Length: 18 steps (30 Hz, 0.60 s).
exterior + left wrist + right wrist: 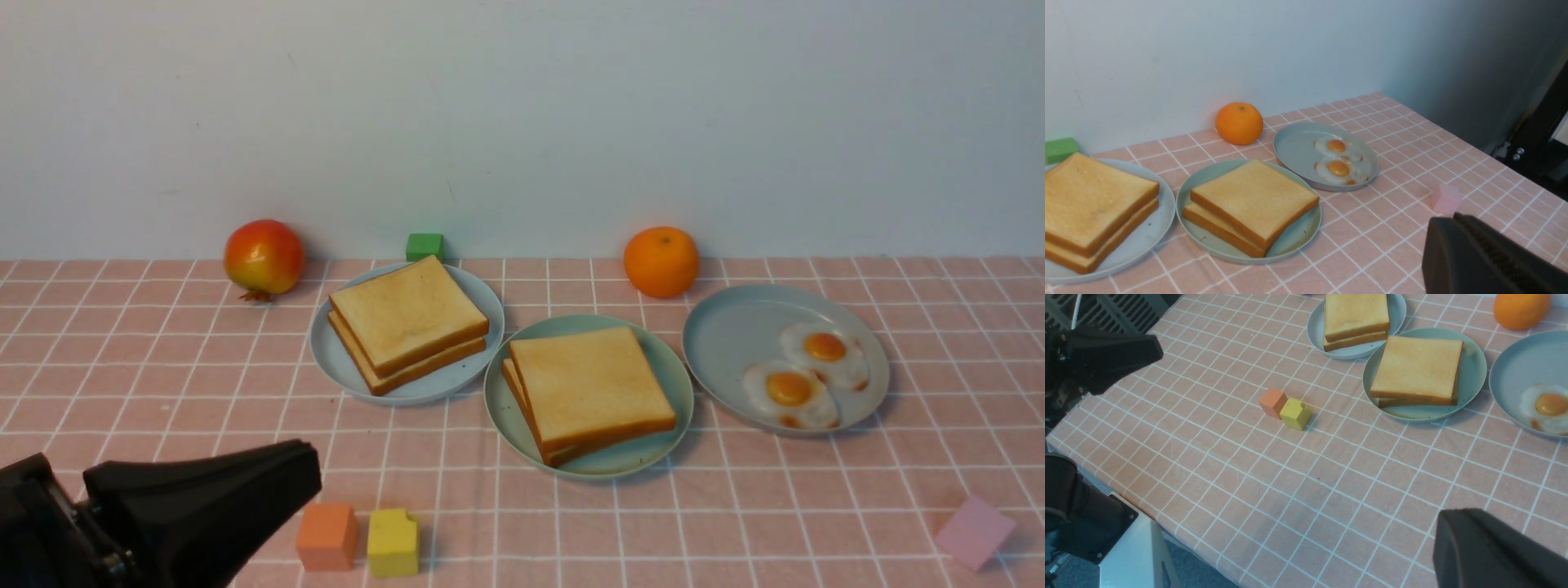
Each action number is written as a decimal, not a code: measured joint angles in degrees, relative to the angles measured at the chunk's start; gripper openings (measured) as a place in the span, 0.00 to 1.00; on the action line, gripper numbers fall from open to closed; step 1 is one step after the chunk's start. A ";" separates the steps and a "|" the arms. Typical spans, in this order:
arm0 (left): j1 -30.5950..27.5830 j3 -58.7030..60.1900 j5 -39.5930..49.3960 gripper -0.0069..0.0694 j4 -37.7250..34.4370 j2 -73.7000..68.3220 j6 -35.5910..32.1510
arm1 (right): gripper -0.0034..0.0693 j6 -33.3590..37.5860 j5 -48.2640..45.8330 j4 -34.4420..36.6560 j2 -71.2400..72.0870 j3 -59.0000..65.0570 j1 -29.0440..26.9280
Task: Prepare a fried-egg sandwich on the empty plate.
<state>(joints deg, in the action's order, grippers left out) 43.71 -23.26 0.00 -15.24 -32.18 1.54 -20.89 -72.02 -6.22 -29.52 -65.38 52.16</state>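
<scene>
Sandwich [589, 390] sat on the teal plate [669, 369] mid-table: two toast slices stacked, egg layer not visible from any view. Plain toast stack [408, 320] was on the grey-blue plate to its left, two fried eggs [804, 371] on the plate to its right. Left gripper [306, 474] was closed, empty, near the front-left edge by the orange block [327, 535]. Right gripper [1443, 543] was closed, holding nothing, over bare cloth.
</scene>
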 joint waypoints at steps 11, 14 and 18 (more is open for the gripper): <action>0.00 0.00 2.14 0.11 0.00 0.00 0.00 | 0.05 4.17 2.93 -1.84 3.59 7.01 -26.36; 0.00 0.00 2.25 0.11 0.00 0.00 0.00 | 0.05 10.03 14.02 -0.68 7.79 18.56 -35.66; 0.00 0.00 2.36 0.11 0.00 0.00 0.00 | 0.05 17.65 36.25 1.85 16.52 41.22 -47.32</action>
<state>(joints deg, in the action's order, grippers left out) 43.71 -23.26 2.36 -15.24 -32.18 1.54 -3.24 -35.77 -4.37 -13.00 -24.15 4.84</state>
